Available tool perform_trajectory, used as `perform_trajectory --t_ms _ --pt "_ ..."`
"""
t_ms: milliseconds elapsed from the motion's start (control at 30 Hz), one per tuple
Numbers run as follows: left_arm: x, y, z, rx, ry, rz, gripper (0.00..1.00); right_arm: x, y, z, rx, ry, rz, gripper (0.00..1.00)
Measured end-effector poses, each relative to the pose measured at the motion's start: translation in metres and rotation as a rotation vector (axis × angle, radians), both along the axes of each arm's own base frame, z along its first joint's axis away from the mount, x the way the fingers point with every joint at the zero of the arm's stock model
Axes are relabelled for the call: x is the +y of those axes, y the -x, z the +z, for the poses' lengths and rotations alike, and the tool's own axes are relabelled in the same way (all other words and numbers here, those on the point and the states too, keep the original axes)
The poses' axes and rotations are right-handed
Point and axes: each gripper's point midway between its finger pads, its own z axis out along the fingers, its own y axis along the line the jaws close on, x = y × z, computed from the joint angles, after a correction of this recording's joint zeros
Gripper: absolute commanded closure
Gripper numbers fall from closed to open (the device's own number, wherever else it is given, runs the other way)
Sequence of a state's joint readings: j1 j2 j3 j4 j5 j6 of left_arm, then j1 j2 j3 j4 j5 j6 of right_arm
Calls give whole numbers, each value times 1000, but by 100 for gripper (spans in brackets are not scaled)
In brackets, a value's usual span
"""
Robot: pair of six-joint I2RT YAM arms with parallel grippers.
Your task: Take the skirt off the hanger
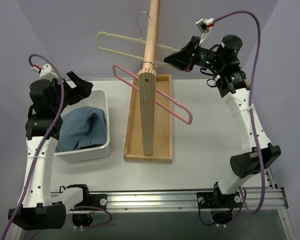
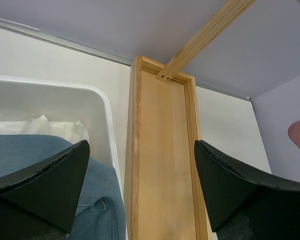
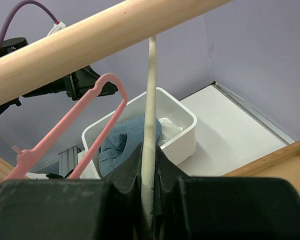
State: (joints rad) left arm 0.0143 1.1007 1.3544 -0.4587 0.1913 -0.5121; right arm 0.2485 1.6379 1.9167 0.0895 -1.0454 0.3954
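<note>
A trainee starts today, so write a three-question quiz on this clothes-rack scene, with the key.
1. True or false: the pink hanger on the wooden rod is bare.
2. What do the right jaws clamp? A) the pink hanger B) the off-white hanger C) the wooden rod
3. Fill in: the left jaws stand ____ near the white bin that holds a blue garment.

Key: 1 true; 2 B; 3 open.
</note>
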Motion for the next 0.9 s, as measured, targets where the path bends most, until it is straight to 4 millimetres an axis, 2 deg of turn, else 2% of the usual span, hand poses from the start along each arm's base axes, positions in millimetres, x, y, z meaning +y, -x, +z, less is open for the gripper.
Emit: perform_trajectory --t_ms 100,233,533,900 --pt "0 0 0 0 0 0 6 -8 3 6 -15 -5 -21 100" --pt "-1 0 0 -1 0 -3 6 -20 8 3 -11 -11 -48 100" --pt "-21 3 23 -47 10 -82 6 -30 9 -20 48 -11 -60 100" --pt "-27 3 25 -51 12 -108 6 -36 13 -32 57 -22 -73 100"
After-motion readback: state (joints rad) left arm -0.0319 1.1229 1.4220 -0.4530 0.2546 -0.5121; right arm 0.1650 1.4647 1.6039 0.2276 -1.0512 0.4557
